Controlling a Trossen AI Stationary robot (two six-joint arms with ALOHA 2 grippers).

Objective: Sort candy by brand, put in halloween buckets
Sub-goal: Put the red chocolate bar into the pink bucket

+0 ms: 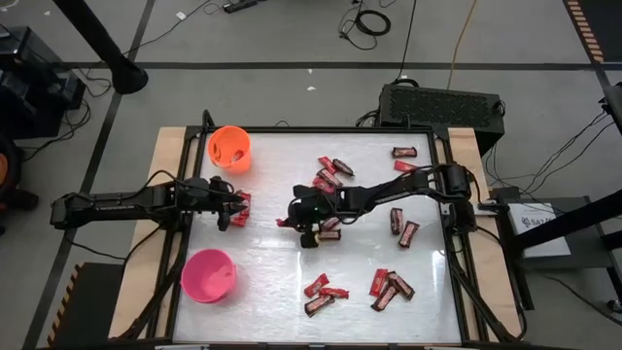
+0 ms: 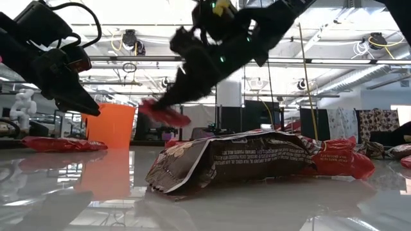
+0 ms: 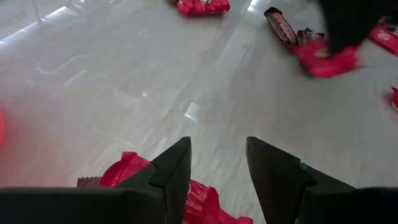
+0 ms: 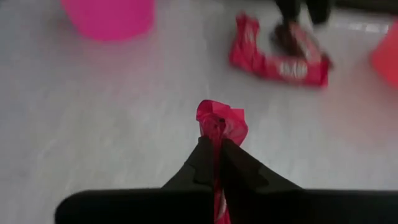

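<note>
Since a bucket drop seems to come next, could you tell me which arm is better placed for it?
The right. Its gripper is shut on a red candy bar, lifted near mid-table. The left gripper is open and empty, above red bars near the orange bucket.

Both arms are matte black, built from slim jointed links with chunkier housings at the joints. Left gripper [image 3: 217, 174] has two dark wedge fingers [image 3: 171, 171], flat inner faces, tapering to blunt tips. Right gripper [image 1: 288, 221] has a small green LED and a yellow patch near the wrist; thin black cable loops over the left arm's wrist.
</note>
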